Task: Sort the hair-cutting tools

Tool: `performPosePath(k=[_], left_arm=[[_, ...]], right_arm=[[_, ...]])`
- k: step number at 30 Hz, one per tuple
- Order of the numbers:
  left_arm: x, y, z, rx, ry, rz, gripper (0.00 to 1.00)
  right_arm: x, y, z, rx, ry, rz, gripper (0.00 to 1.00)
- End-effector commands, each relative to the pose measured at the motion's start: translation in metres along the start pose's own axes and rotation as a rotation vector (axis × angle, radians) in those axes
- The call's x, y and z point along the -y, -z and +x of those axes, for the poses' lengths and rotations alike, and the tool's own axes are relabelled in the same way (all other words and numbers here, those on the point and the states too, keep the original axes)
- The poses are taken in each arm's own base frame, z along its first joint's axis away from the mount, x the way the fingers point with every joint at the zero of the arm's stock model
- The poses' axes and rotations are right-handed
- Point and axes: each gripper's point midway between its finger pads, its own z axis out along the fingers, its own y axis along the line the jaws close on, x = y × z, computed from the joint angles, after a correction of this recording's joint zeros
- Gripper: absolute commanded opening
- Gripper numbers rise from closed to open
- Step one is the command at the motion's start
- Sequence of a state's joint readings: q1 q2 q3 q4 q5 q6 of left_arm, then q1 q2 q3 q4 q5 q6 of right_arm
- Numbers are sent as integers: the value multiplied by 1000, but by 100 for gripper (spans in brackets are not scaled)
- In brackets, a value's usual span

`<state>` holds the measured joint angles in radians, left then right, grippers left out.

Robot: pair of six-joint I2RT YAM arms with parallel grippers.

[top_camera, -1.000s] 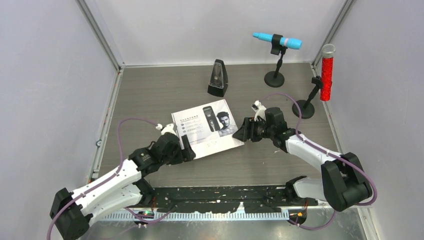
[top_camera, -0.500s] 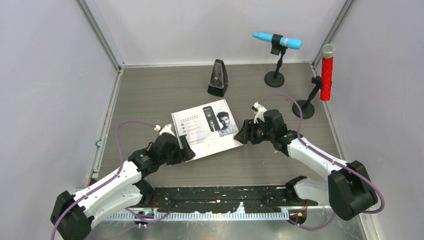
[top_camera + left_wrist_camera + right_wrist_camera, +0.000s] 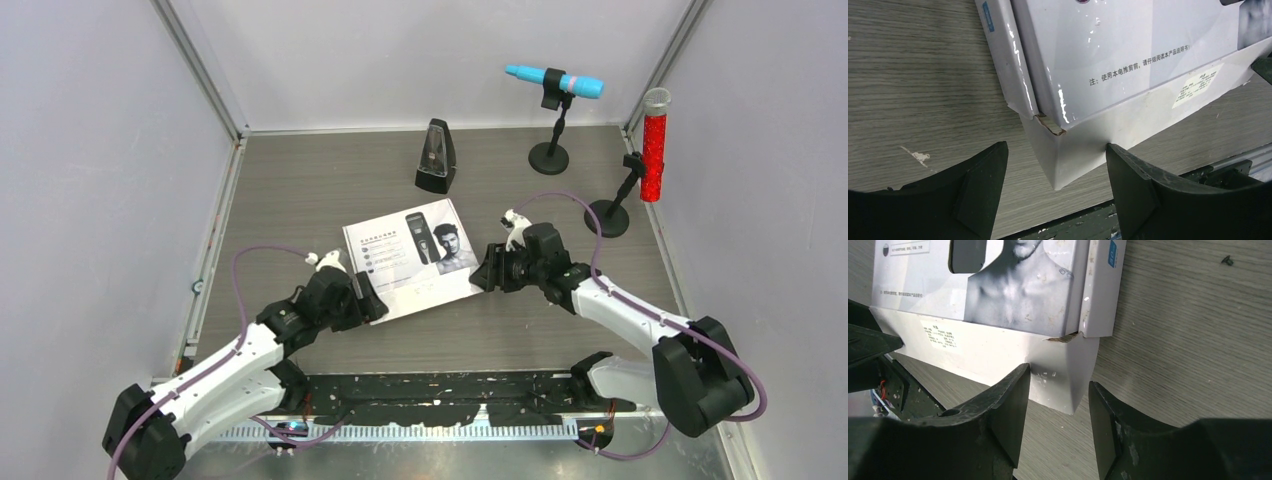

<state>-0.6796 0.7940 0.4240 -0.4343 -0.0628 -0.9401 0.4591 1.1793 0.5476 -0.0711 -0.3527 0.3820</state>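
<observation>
While no loose hair-cutting tools show anywhere, the step in hand looks like pushing shut the front flap of the white clipper box point(image 3: 400, 265). It lies flat mid-table point(image 3: 300, 190), tools presumably inside.

The left gripper point(image 3: 370, 298) straddles the box's near-left corner, jaws wide apart, nothing clamped. The right gripper point(image 3: 486, 272) straddles the near-right corner, jaws apart but narrower; contact unclear.

Next move, likely: both pinch their corners evenly, then finish pressing the flap shut. Glossy card may slip.

Only the overhead view shows the metronome point(image 3: 436, 157), blue microphone point(image 3: 553, 80) and red microphone point(image 3: 655, 145) behind, well apart from the box. Only the wrist views show a torn seam at each corner, left tear point(image 3: 1050, 131) and right tear point(image 3: 1063, 338).
</observation>
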Motion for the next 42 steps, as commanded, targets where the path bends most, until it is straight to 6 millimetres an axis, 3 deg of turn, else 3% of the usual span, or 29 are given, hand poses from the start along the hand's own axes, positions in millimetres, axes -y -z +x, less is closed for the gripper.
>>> performPosePath(k=[1, 7, 16, 25, 31, 36, 42], left_arm=[[-1, -5, -4, 22, 14, 10, 74], [-12, -11, -2, 17, 17, -24, 74], [-32, -20, -2, 19, 37, -81, 74], [-50, -27, -3, 20, 89, -120, 74], [-53, -23, -5, 24, 127, -103, 76], [-30, 3, -34, 109, 120, -37, 78], [2, 47, -105, 262, -9, -18, 86]], right_arm=[[5, -5, -1, 22, 27, 9, 53], [18, -12, 16, -18, 16, 47, 49], [36, -26, 20, -3, 24, 97, 41], [38, -36, 10, 34, -9, 100, 40], [50, -41, 12, 61, -45, 149, 41], [52, -33, 5, 120, -66, 171, 42], [46, -16, -2, 158, -55, 171, 44]])
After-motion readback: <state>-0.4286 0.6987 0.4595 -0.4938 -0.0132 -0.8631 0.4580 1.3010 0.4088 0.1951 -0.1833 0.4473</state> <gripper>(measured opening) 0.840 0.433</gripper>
